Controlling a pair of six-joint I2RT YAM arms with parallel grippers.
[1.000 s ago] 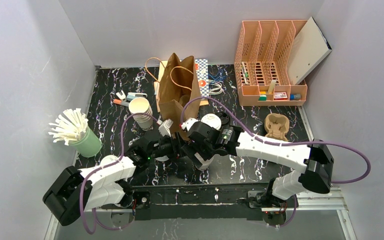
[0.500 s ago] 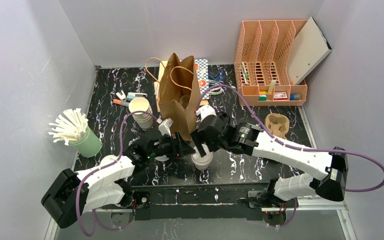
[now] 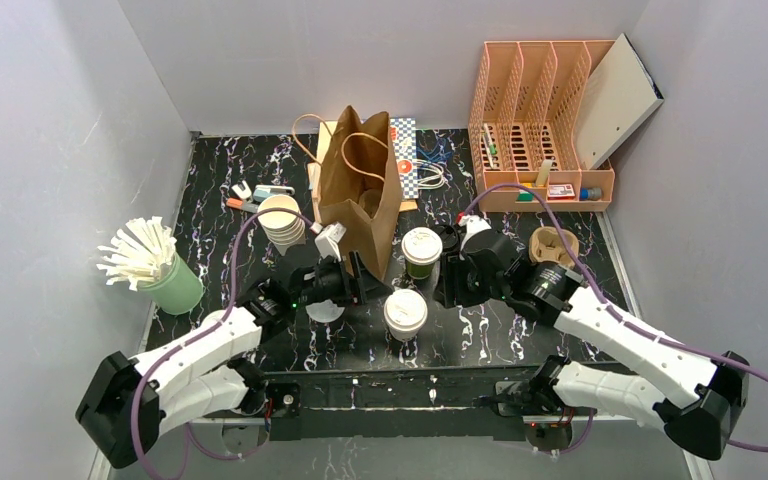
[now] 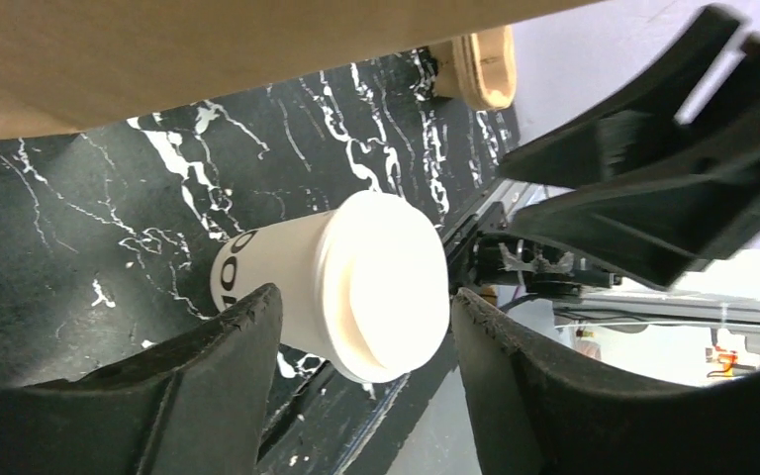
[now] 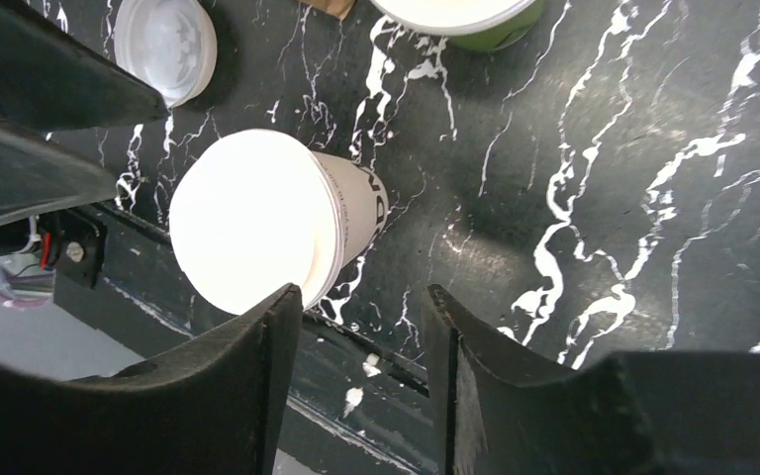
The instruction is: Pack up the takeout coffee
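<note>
Takeout coffee: we count two near the paper bag (image 3: 355, 190), green cup (image 3: 421, 250) and cream cup (image 3: 405, 312); left end effector (image 4: 366, 302) and right end effector (image 5: 361, 297) both gape, empty.

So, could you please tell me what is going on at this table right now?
Two robot arms are packing takeout coffee into a brown paper bag. Both capped cups stand outside the bag on the black marbled table: the cream lidded cup is near the front edge, and the green lidded cup is behind it, beside the bag. The left gripper is open and lined up on the cream cup without touching it. The right gripper is open and empty, to the right of the cups.
</note>
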